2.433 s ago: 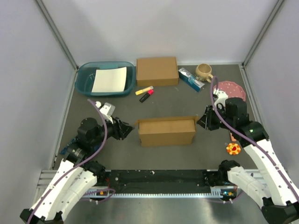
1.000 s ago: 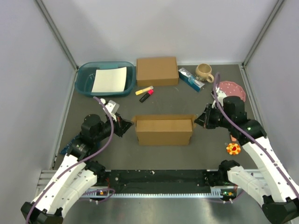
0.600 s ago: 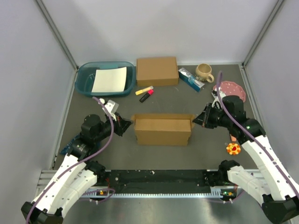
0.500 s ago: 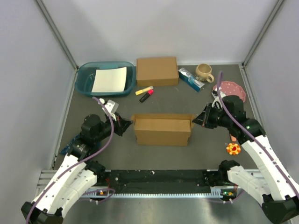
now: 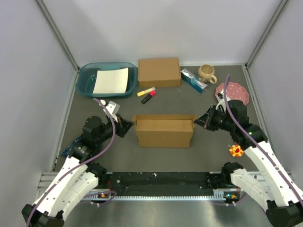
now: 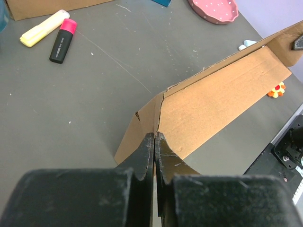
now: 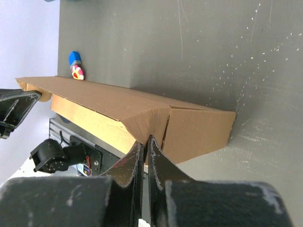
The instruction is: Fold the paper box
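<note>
The paper box [image 5: 164,132] is a brown cardboard mailer, its panels raised into a long shallow box shape at the table's middle. At its left end, my left gripper [image 5: 129,126] is shut on the end flap. In the left wrist view the fingertips [image 6: 155,136] pinch the flap's corner, with the paper box [image 6: 222,94] stretching away to the right. My right gripper [image 5: 199,121] is shut on the opposite end flap. In the right wrist view its tips [image 7: 146,139] clamp the cardboard fold of the paper box [image 7: 109,101].
A smaller closed brown box [image 5: 159,72] stands at the back. A teal bin [image 5: 85,80] holding white paper is back left. Yellow [image 5: 146,91] and pink [image 5: 148,97] highlighters lie behind the mailer. A blue packet [image 5: 193,80], mug [image 5: 207,72], pink plate [image 5: 233,92] and orange toy [image 5: 236,151] are at right.
Since the earliest frame the box has shifted a little left and away from the arms, both grippers moving with it. Over the last second almost nothing has moved.
</note>
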Controlling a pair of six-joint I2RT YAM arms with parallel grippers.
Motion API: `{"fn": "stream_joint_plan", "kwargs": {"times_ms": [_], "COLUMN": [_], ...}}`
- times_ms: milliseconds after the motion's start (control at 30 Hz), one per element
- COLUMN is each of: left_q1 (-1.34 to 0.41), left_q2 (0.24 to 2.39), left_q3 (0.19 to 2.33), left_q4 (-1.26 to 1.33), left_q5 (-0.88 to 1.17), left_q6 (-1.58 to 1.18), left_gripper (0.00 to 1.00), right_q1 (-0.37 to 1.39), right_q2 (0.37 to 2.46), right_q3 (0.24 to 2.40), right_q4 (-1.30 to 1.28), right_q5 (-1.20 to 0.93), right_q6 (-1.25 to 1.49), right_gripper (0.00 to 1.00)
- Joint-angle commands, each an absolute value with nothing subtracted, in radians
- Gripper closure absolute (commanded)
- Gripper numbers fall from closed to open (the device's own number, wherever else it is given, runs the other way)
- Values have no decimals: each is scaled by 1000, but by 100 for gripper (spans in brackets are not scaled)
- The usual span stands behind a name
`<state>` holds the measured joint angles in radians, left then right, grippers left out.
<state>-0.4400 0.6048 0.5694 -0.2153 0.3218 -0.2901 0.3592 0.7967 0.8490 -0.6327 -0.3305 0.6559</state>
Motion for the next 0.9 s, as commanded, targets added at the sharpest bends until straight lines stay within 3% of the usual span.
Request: {"fn": "stream_joint_plan", "kwargs": {"times_ms": [0,400,867], "left_q1": [-445,-443,-443], "left_q2": [609,610,607], "left_q3": [552,581,600], "left_q4": [-210,-207,-135], "left_q5": [344,347,330], "left_q6": [-307,-400,-626], "left_gripper": [100,100,100], "right_q1": [393,546,557], "right_q2": [787,753,738], "right_q3": [808,746,713], "right_q4": [-618,-611,-609], "right_q5": [-361,-98,-67], "right_q6": [726,594,552], "right_gripper": [100,100,100]}}
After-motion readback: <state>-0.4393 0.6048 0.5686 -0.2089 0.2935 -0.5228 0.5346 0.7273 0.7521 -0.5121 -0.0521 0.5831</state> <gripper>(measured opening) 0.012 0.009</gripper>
